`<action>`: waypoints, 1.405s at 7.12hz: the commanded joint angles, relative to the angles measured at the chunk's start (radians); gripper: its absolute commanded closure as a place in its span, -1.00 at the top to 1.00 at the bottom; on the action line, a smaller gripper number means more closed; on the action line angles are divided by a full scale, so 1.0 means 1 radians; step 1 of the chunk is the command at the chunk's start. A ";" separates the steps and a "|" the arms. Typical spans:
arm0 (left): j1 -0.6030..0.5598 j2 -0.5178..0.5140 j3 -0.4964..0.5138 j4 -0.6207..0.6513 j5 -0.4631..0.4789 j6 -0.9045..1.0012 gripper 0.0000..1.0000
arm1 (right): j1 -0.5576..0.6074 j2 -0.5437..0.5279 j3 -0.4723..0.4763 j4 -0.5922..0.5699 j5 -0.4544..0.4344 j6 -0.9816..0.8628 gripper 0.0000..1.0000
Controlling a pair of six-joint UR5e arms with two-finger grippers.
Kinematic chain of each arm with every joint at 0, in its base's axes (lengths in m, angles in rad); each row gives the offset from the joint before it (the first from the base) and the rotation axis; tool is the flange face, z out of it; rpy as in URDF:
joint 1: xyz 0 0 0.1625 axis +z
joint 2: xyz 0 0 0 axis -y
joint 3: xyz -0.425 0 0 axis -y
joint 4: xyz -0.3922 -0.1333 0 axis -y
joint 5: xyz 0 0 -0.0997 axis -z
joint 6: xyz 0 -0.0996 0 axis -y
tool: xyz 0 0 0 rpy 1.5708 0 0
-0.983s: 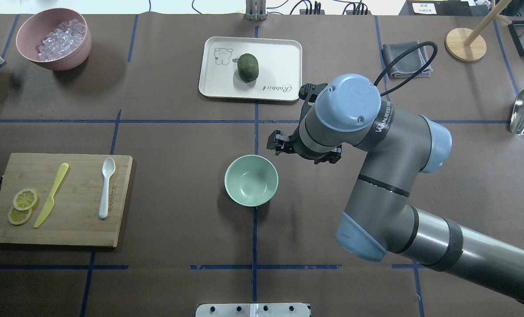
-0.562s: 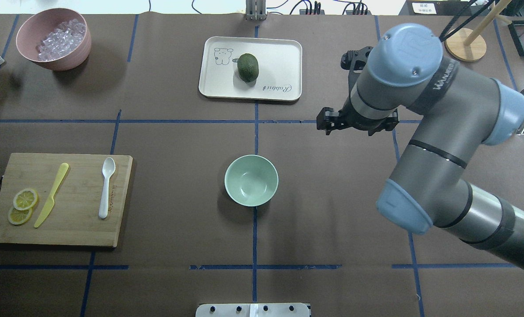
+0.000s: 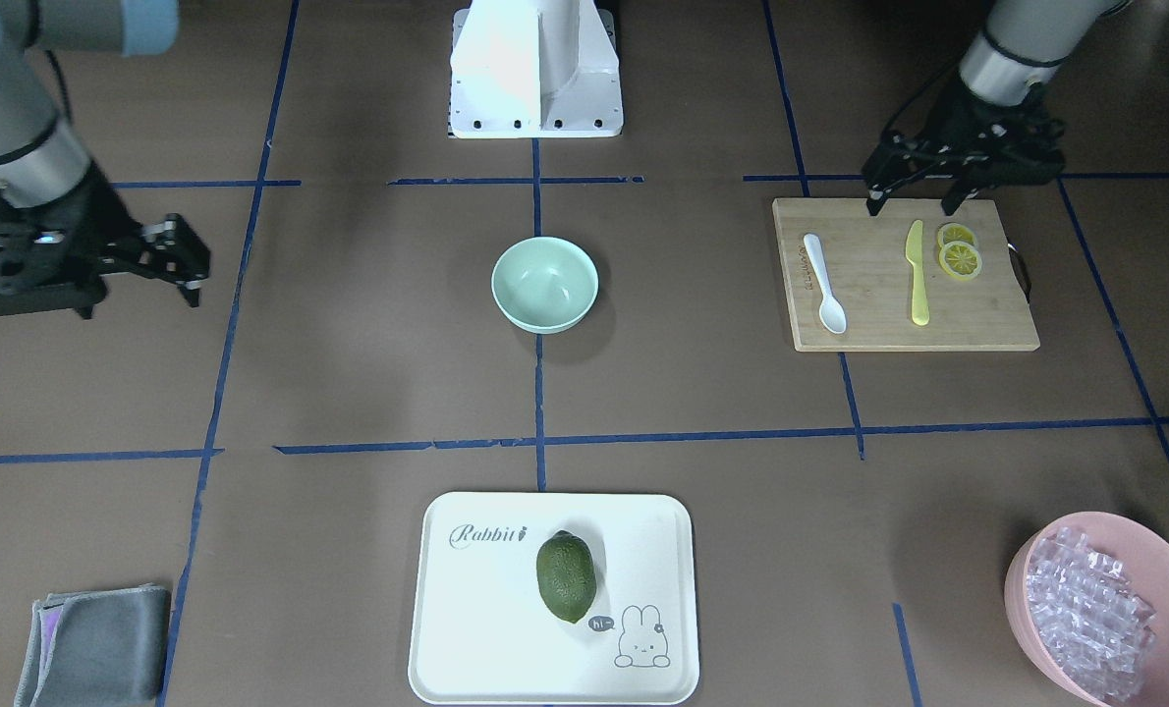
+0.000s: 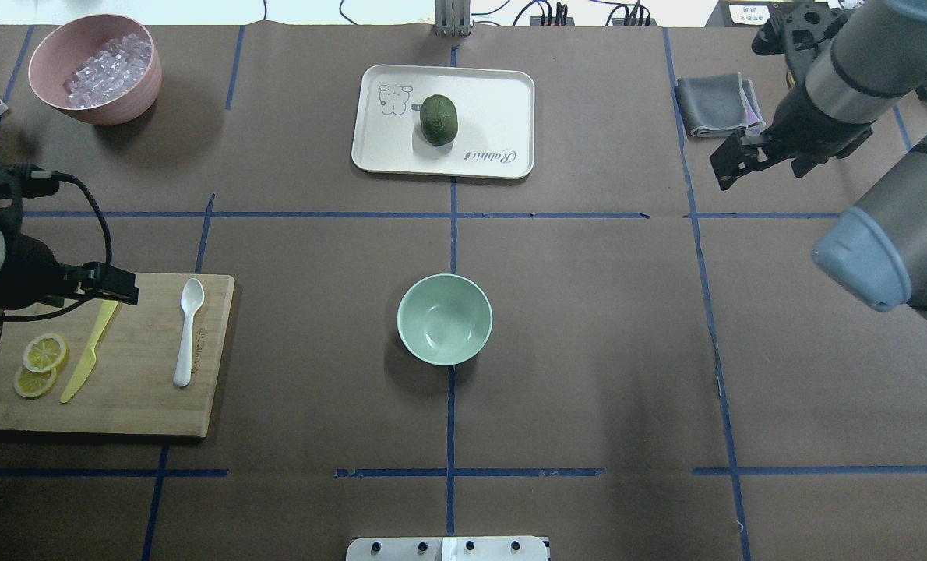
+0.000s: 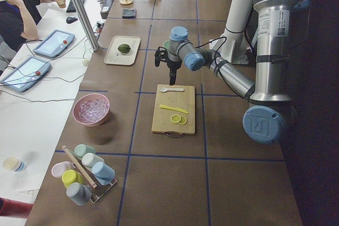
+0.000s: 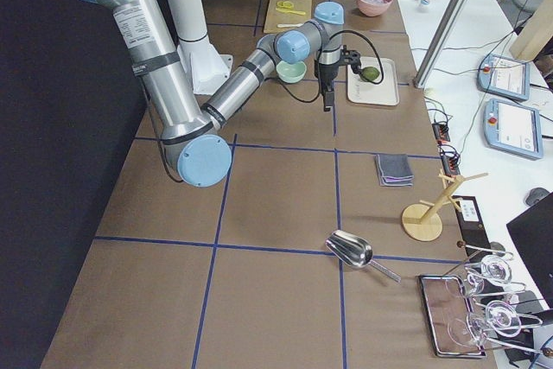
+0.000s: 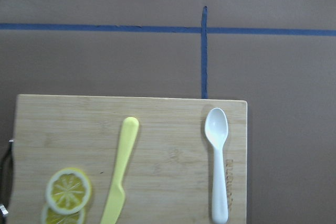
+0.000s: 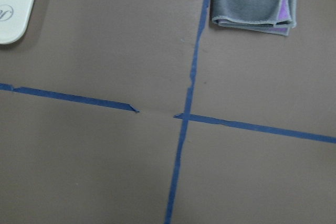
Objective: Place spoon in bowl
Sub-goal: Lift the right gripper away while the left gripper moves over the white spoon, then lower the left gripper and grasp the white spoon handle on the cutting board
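Note:
The white spoon (image 4: 188, 331) lies on the wooden cutting board (image 4: 136, 397), scoop pointing away from me. It also shows in the left wrist view (image 7: 218, 161) and the front view (image 3: 825, 285). The mint-green bowl (image 4: 445, 319) stands empty at the table's middle (image 3: 544, 285). My left gripper (image 3: 914, 194) is open and empty. It hovers over the board's far edge (image 4: 89, 287), above the knife's handle end and left of the spoon's scoop. My right gripper (image 4: 763, 164) is open and empty at the far right, well away from the bowl.
A yellow knife (image 4: 89, 347) and lemon slices (image 4: 39, 365) share the board. A pink bowl of clear cubes (image 4: 93, 70) stands at the back left. A white tray (image 4: 495, 101) holds a green fruit (image 4: 439, 119). A grey cloth (image 4: 717, 105) lies near my right gripper.
My right arm has swung from beside the bowl to the back right. My left arm has come into view over the cutting board. Spoon and bowl have not moved.

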 commanded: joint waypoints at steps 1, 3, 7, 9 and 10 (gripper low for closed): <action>0.125 -0.045 0.126 -0.142 0.115 -0.103 1.00 | 0.130 -0.078 -0.006 -0.003 0.069 -0.227 1.00; 0.144 -0.088 0.218 -0.152 0.129 -0.102 0.95 | 0.197 -0.135 -0.014 -0.002 0.083 -0.345 1.00; 0.147 -0.114 0.280 -0.155 0.124 -0.096 0.70 | 0.219 -0.151 -0.020 0.001 0.115 -0.351 1.00; 0.147 -0.114 0.281 -0.155 0.118 -0.096 0.59 | 0.219 -0.151 -0.023 0.001 0.115 -0.350 1.00; 0.147 -0.114 0.280 -0.155 0.118 -0.097 0.52 | 0.219 -0.151 -0.023 0.001 0.115 -0.350 1.00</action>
